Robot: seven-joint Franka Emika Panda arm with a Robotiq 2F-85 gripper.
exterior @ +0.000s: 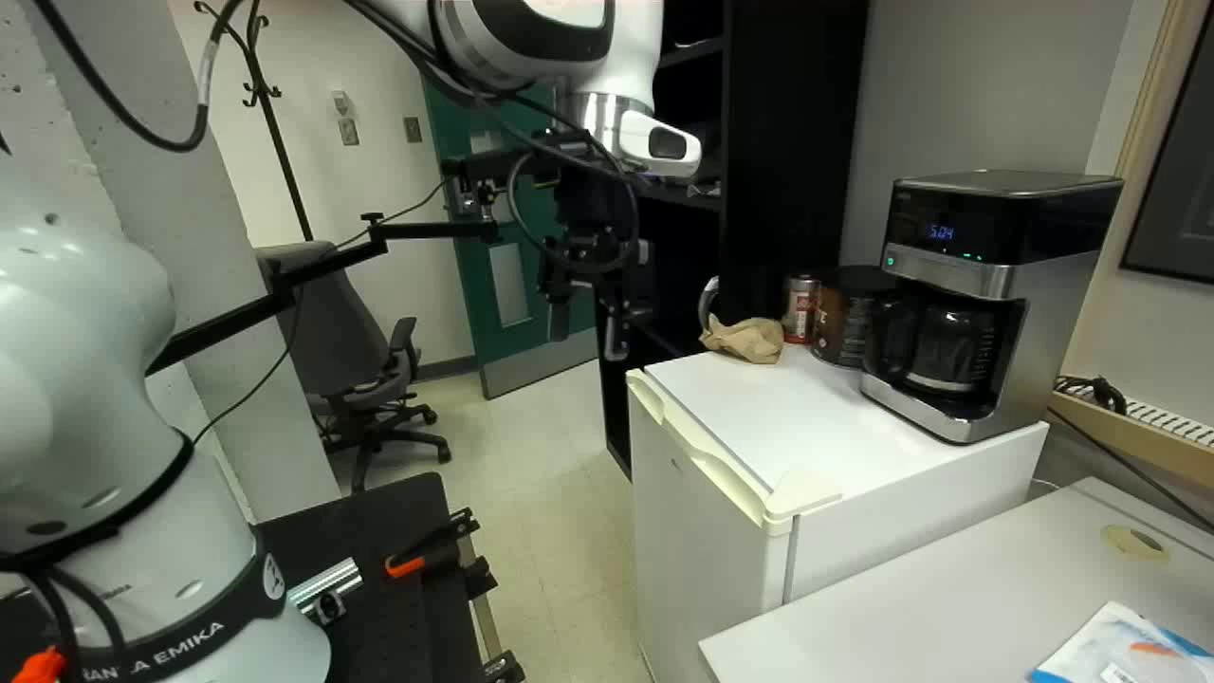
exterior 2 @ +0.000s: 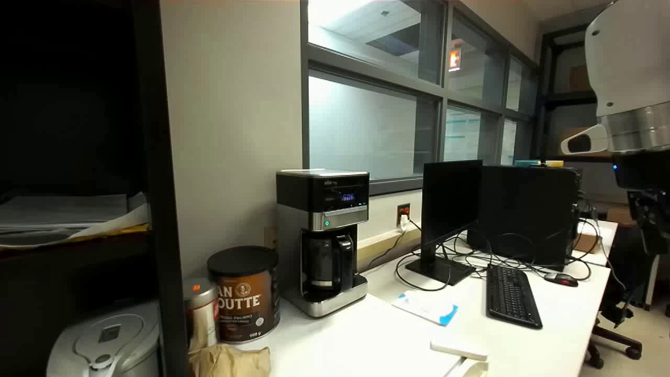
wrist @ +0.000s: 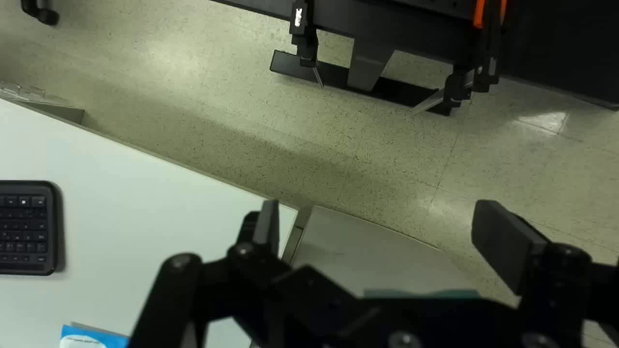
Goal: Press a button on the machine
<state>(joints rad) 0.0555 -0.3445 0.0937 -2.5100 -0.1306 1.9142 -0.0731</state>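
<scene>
Black coffee maker (exterior: 1039, 308) | silver band (exterior: 953, 272) | blue digits (exterior: 942, 232) lit | carafe (exterior: 951, 351) inside

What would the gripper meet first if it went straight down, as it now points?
Probably the floor below the gripper; the white fridge looks close to that line, but depth is unclear.

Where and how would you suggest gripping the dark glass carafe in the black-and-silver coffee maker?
Probably by the upright black handle, jaws across it, coming from the front: there it points out of the coffee maker, whose body stands behind the glass carafe.
</scene>
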